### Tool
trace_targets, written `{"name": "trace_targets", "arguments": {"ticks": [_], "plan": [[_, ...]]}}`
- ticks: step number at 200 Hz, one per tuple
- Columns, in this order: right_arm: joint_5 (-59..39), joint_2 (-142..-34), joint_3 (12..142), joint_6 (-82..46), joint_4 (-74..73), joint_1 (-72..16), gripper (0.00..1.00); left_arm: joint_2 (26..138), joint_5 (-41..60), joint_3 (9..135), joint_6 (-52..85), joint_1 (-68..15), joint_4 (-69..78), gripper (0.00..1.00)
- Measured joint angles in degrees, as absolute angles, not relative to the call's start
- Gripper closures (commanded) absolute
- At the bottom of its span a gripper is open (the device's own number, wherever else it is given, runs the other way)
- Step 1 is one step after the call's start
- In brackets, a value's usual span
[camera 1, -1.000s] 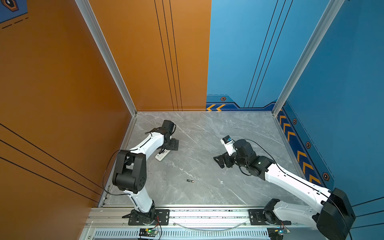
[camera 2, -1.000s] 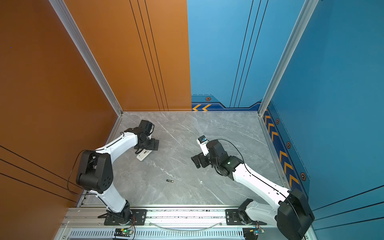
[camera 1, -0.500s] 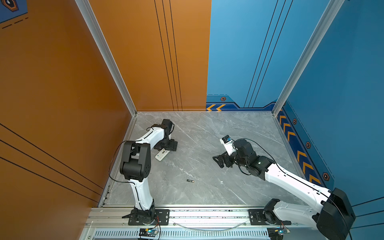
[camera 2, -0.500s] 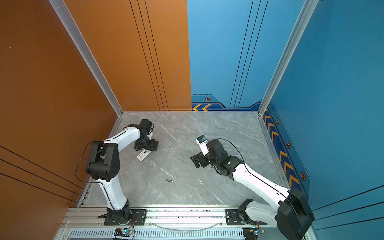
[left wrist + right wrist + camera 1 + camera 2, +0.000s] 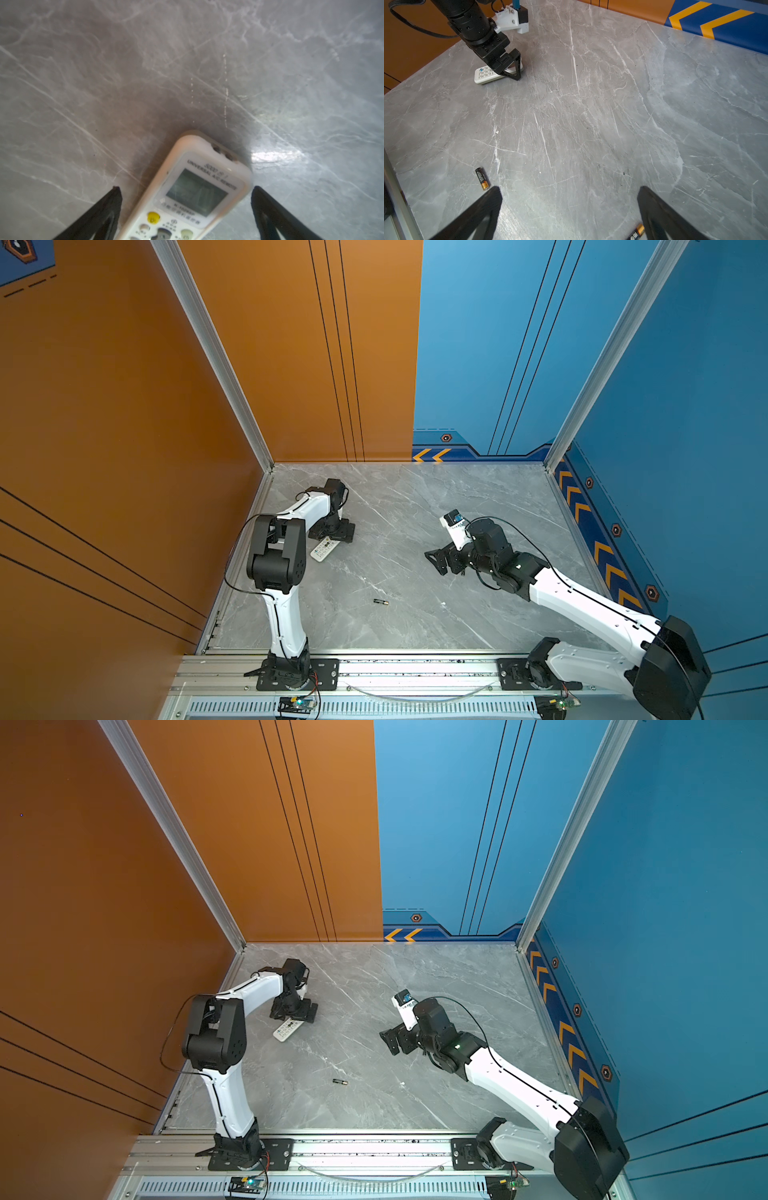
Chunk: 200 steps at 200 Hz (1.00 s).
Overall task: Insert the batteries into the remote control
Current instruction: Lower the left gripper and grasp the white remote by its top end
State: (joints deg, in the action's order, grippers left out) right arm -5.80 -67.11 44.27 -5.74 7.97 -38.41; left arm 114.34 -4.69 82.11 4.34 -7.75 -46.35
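1. On the grey marble table (image 5: 478, 489), near its left edge, the remote control (image 5: 323, 550) is lying face up.
2. The left gripper (image 5: 185, 190) is standing wide open, straddling the remote control's screen end without gripping it.
3. One battery (image 5: 380, 602) is lying loose near the front middle, well apart from the remote control.
4. The right gripper (image 5: 568, 190) is hovering spread wide and empty.
5. A second battery (image 5: 636, 233) is apparently lying just beside one of its fingers, partly cut off.

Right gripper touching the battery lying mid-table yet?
Apart. In a top view, bare table lies between the open right gripper and the battery.
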Motion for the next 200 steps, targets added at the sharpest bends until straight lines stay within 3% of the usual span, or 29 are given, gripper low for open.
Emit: {"name": "trace_targets", "arguments": {"ticks": [26, 39, 43, 114, 200], "plan": [[-5.78, -66.92, 43.72, -5.78, 7.79, -37.63, 0.0, 114.56, -4.4, 82.11, 4.14, -7.75, -46.35, 0.12], [-5.8, -66.83, 43.72, -5.78, 7.7, -37.17, 0.0, 114.85, -4.4, 82.11, 4.23, -7.75, -46.35, 0.12], [-5.8, -66.81, 43.72, -5.78, 7.68, -37.01, 0.0, 114.96, -4.4, 82.11, 4.12, -7.75, -46.35, 0.17], [-5.85, -66.81, 43.68, -5.98, 7.66, -36.34, 0.0, 115.37, -4.36, 82.11, 4.27, -7.77, -46.37, 0.45], [-6.52, -66.76, 43.64, -9.69, 8.01, -33.91, 0.0, 115.28, -4.45, 82.11, 5.3, -11.51, -46.35, 0.72]]}}
